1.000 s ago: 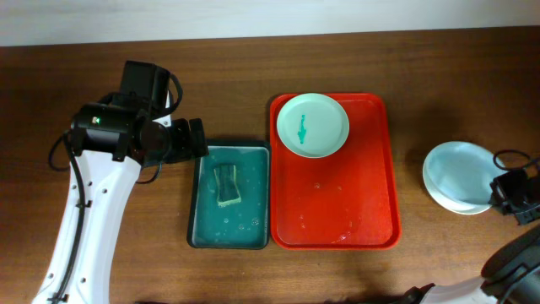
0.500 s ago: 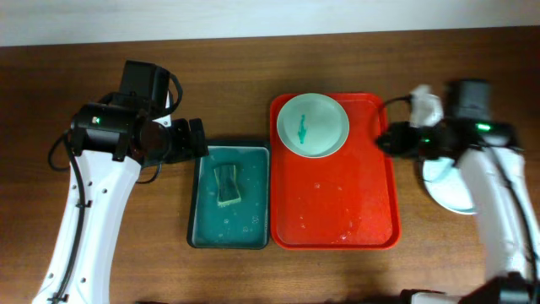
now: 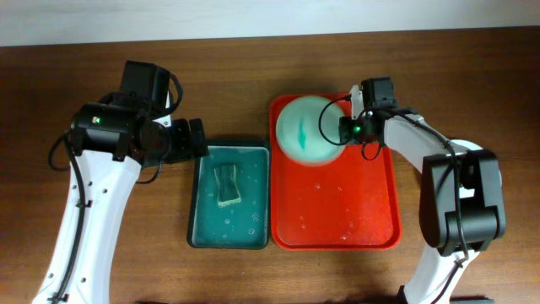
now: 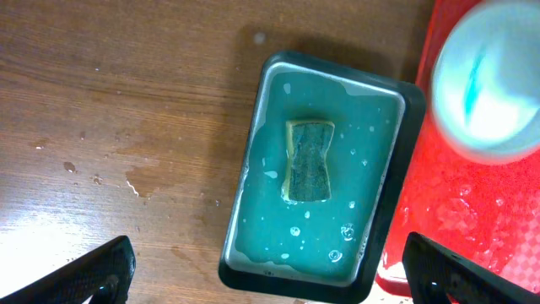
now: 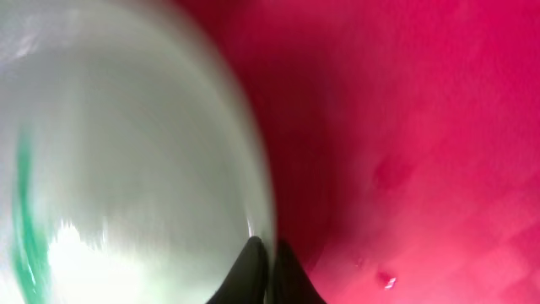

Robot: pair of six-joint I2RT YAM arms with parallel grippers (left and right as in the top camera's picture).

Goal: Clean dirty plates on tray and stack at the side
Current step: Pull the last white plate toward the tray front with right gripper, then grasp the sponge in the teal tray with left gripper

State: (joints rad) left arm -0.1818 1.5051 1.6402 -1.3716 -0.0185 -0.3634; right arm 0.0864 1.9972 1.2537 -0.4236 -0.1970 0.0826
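One dirty plate (image 3: 308, 127), pale with a teal smear, is at the far end of the red tray (image 3: 371, 211); it is motion-blurred. My right gripper (image 3: 344, 127) is shut on the plate's right rim. In the right wrist view the fingers (image 5: 268, 262) pinch the plate (image 5: 126, 169) edge over the tray (image 5: 422, 127). My left gripper (image 3: 190, 139) is open and empty, above the far left corner of the green basin; its fingers (image 4: 270, 279) are spread wide. The plate (image 4: 494, 80) and tray (image 4: 456, 211) also show in the left wrist view. Another plate is partly in view at the right, behind my right arm.
A dark green basin (image 3: 202, 228) with teal water and a sponge (image 3: 226, 186) stands left of the tray; the sponge also shows in the left wrist view (image 4: 308, 160). Water drops lie on the tray and on the wood left of the basin.
My right arm has swung in from the right side to the tray and shut on the plate's rim. The plate now looks blurred and slightly shifted. The left arm has not moved.
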